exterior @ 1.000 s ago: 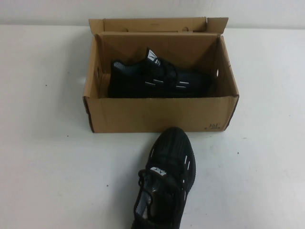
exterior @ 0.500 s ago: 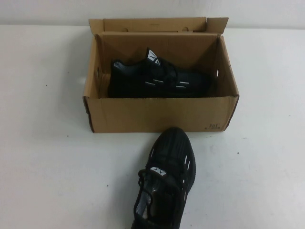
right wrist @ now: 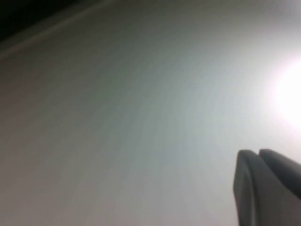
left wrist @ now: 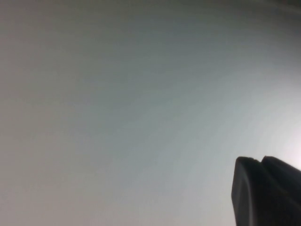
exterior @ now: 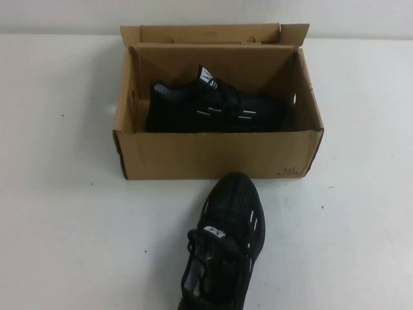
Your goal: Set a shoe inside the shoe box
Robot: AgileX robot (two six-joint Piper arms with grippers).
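Note:
The brown cardboard shoe box (exterior: 213, 155) stands open at the table's far middle, its lid flap (exterior: 210, 32) upright at the back. One black sneaker (exterior: 213, 106) lies inside it. A second identical black sneaker (exterior: 227, 245) rests on the table just in front of the box, toe pointing at the box's front wall. Neither arm shows in the high view. My left gripper (left wrist: 260, 160) shows only in the left wrist view, fingers together and pointing upward. My right gripper (right wrist: 257, 153) shows only in the right wrist view, fingers together and empty.
The white table (exterior: 71, 219) spreads to both sides of the box and the shoe. A pale wall runs along the far edge behind the box. A dark strip (right wrist: 28, 19) crosses one corner of the right wrist view.

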